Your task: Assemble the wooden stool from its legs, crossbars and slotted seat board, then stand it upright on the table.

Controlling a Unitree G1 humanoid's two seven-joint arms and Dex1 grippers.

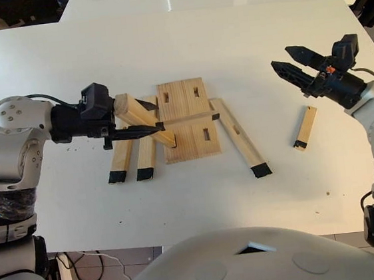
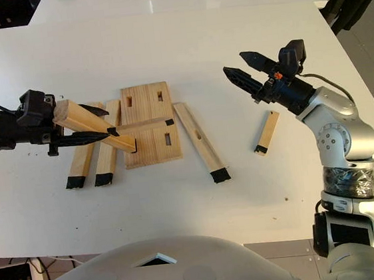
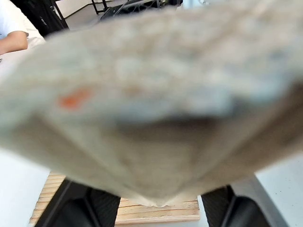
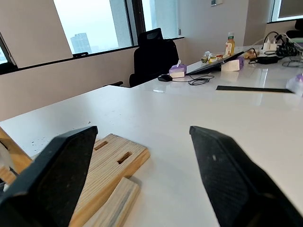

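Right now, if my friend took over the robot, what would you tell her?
Left tool: shut on a leg, which stands upright in the seat board's front-left slot.
Right tool: open, above the table, near a short crossbar lying to the board's right.
The board lies flat mid-table with a thin crossbar across it. A second leg and third leg lie to its left, a long leg to its right.
Done: one leg in its slot.
Left: fit the other legs and crossbars into the slots, then stand the stool up.
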